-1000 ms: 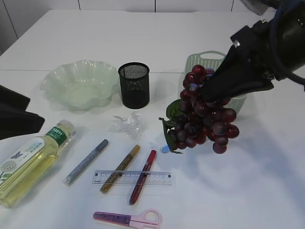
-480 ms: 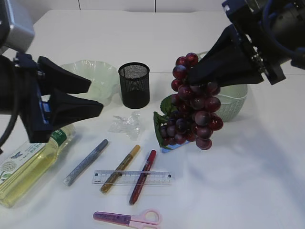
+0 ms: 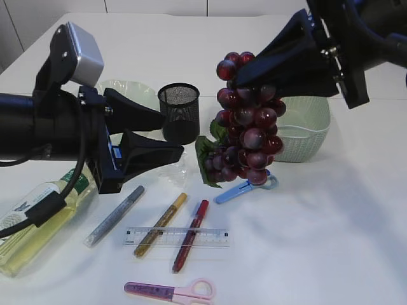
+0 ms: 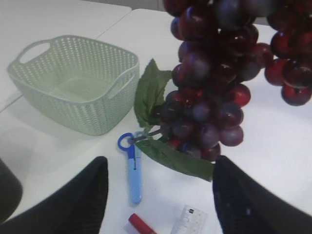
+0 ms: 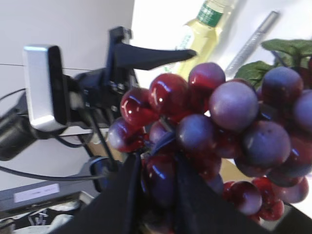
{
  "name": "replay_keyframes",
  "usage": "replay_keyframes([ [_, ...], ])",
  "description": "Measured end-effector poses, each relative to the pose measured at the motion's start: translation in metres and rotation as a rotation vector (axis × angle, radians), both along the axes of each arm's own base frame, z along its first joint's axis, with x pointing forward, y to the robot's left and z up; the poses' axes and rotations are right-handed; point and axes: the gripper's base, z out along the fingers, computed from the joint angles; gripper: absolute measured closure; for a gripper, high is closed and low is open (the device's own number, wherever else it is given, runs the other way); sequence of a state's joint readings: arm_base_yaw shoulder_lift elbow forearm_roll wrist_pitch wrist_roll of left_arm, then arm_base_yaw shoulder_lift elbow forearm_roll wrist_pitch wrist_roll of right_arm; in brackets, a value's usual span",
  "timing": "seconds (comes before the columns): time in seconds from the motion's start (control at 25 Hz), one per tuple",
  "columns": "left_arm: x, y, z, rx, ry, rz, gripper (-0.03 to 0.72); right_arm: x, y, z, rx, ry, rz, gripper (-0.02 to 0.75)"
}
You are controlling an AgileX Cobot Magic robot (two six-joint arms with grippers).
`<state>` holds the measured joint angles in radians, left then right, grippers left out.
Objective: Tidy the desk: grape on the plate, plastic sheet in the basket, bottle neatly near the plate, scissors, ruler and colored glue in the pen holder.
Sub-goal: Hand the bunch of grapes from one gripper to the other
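Purple grape bunch point(image 3: 245, 124) aloft, right end effector point(image 3: 245, 77) gripping

Glossy grape point(image 3: 245, 121), woven-look plastic basket point(image 3: 305, 130)

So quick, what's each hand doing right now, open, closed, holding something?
Left hand: open, holding nothing, reaching toward the grapes.
Right hand: closed on the top of the grapes, which hang in the air.
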<state>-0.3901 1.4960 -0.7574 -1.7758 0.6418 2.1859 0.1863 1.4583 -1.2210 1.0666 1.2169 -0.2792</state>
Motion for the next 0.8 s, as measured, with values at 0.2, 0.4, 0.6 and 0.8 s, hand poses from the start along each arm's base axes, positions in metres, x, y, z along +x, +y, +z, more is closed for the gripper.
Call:
replay_keyframes([
  [0.2,0.000,-0.004,-0.003,-0.030,0.016,-0.043,0.174,0.000,0.003,0.006,0.083,0.021,-0.015,0.589],
  [0.4,0.002,-0.008,0.007,-0.065,-0.011,-0.076,0.160,0.001,0.005,0.010,0.128,0.038,-0.027,0.589],
  [0.6,0.008,-0.012,0.024,-0.102,-0.061,-0.101,0.158,0.001,0.006,0.012,0.158,0.047,-0.033,0.589],
  [0.8,0.015,-0.018,0.030,-0.125,-0.074,-0.122,0.119,0.001,0.007,0.014,0.180,0.051,-0.036,0.589],
])
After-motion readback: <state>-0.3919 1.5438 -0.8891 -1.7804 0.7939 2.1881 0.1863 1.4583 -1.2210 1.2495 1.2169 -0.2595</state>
